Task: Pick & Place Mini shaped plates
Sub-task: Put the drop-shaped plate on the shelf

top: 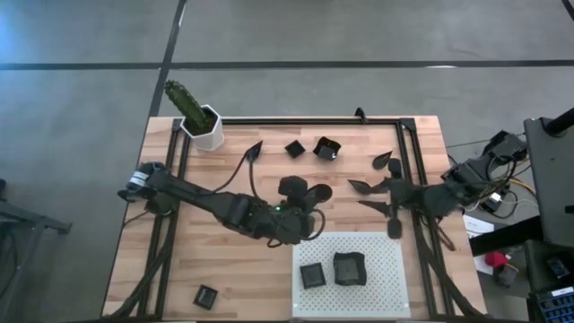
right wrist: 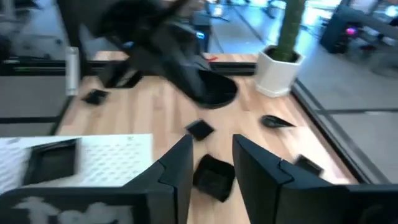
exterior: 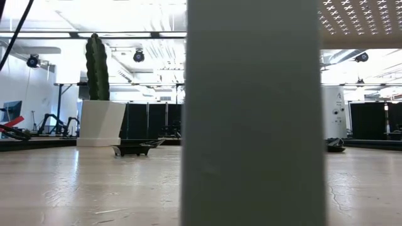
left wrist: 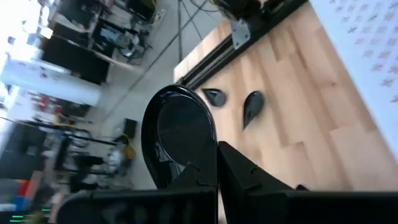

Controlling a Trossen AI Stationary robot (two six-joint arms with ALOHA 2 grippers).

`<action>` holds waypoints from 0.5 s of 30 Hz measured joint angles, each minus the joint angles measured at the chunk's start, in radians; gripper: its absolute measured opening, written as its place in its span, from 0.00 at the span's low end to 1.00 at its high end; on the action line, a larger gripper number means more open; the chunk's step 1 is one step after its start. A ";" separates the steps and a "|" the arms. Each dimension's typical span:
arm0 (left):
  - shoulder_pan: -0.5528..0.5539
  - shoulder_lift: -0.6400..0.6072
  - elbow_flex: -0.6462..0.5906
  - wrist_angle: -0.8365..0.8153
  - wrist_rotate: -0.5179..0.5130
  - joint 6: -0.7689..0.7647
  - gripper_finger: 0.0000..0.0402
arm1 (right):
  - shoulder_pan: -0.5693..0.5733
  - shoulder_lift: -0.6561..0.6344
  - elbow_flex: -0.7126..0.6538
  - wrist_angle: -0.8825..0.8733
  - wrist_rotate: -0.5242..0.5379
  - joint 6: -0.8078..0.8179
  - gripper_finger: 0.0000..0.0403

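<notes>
The mini shaped plates are small black dishes. My left gripper (top: 308, 199), over the table's middle, is shut on a rounded teardrop plate (left wrist: 180, 134). Two square plates (top: 312, 275) (top: 350, 267) lie on the white perforated board (top: 381, 256). Loose plates lie along the far side (top: 294, 148) (top: 326, 148) (top: 254, 148), at the right (top: 386, 162) (top: 363, 187), and near the front left (top: 206, 296). My right gripper (right wrist: 211, 168) hangs open at the right (top: 393, 208), with nothing between its fingers. A square plate (right wrist: 214, 177) shows on the table beyond them. My left gripper pinches the teardrop plate by its rim at one end (left wrist: 198, 169) between its two fingers. The plate's rounded end (left wrist: 177, 99) sticks out past the fingertips. The fingers slant slightly downward toward the table's right. The plate is lifted clear of the table.
A white hexagonal pot with a green cactus (top: 199, 118) stands at the far left corner. A black frame rail (top: 408, 170) runs along the table's right side and far edge. In the low view a broad pale upright surface (exterior: 251, 113) blocks the middle.
</notes>
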 joint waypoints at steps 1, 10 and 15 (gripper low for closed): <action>-0.002 0.009 0.000 -0.001 -0.020 0.036 0.00 | -0.015 0.008 0.000 0.006 0.001 0.001 0.29; -0.006 0.085 0.000 0.026 -0.122 0.215 0.00 | -0.125 0.039 0.000 0.069 -0.149 -0.003 0.33; -0.007 0.092 0.000 0.065 -0.153 0.266 0.00 | -0.178 0.079 0.000 0.075 -0.154 -0.056 0.32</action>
